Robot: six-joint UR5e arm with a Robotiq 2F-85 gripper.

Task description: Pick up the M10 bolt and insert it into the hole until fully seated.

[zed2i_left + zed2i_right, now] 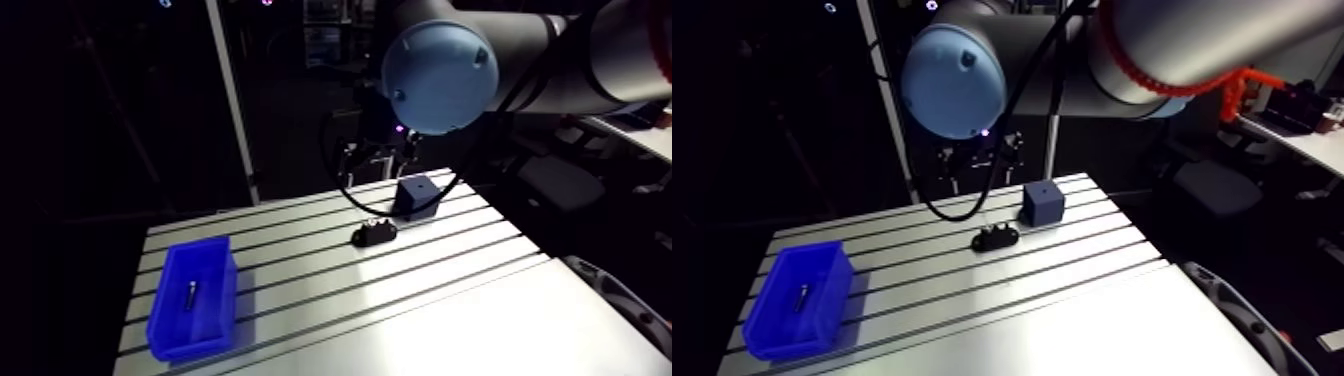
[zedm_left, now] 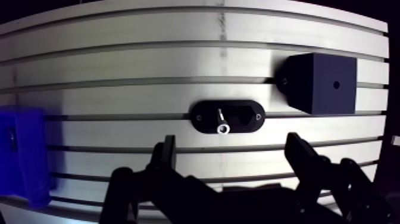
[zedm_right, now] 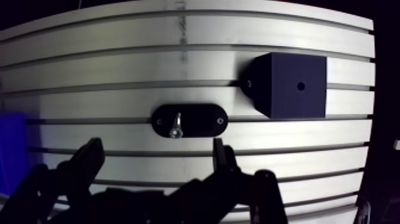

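A black oval holder (image 2: 227, 117) lies on the slotted table, and a small silver bolt (image 2: 222, 123) rests in it, head toward my gripper. Beside the holder sits a dark blue cube (image 2: 323, 84) with a small round hole (image 2: 336, 84) in its upper face. My gripper (image 2: 232, 149) hovers above the table just short of the holder, open, with nothing between its fingers. In the arm view the gripper (image 1: 378, 150) hangs above the table, near the holder (image 1: 373, 233) and the cube (image 1: 418, 195).
A blue plastic bin (image 1: 192, 298) stands near the table's left front corner, with a small dark bolt-like part (image 1: 190, 293) lying inside. In the wrist view the bin (image 2: 24, 149) shows far to the side of the gripper. Grooves run lengthwise across the table (image 1: 420, 290).
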